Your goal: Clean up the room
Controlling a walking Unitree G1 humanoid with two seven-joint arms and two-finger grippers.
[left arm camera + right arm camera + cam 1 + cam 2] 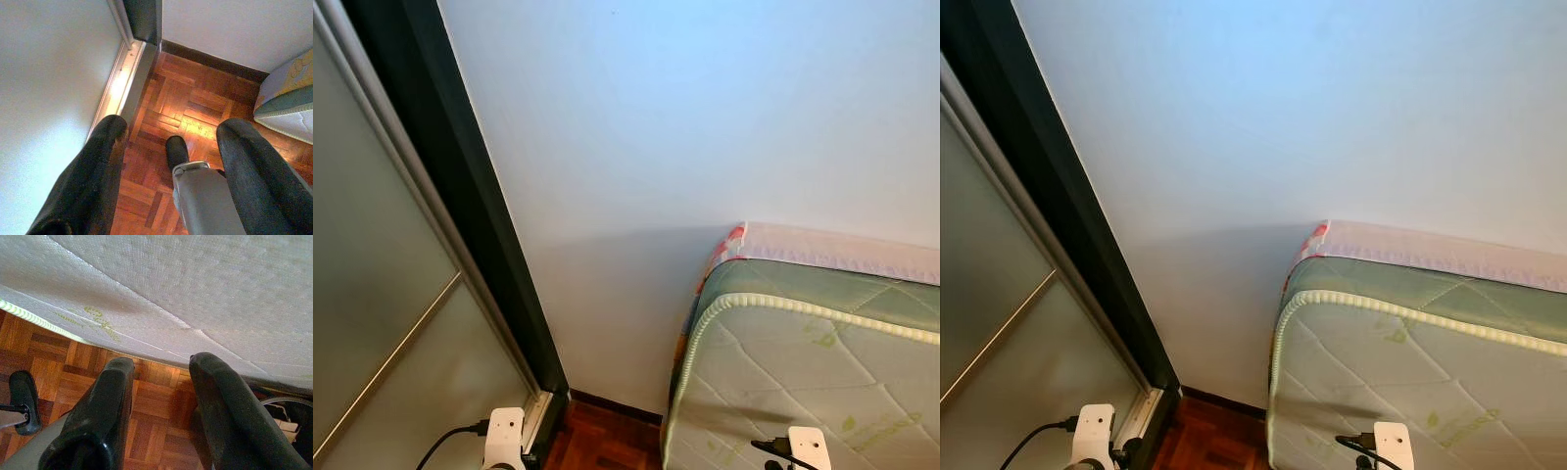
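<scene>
The mattress (813,372) and sliding door (382,323) run past the frame's edges.

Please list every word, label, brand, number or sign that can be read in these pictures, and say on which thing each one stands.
No readable text in any view.
Mattress: green marks on the quilted cover, a printed pattern, not letters.
Wall: plain, no sign.
Sliding door: frosted panels, no label.
Wooden floor: nothing written.
Left gripper and right gripper: black fingers, apart, no markings.

No readable text, label, brand or number appeared anywhere; the green marks on the quilted mattress (822,372) were only a printed pattern, not letters.
</scene>
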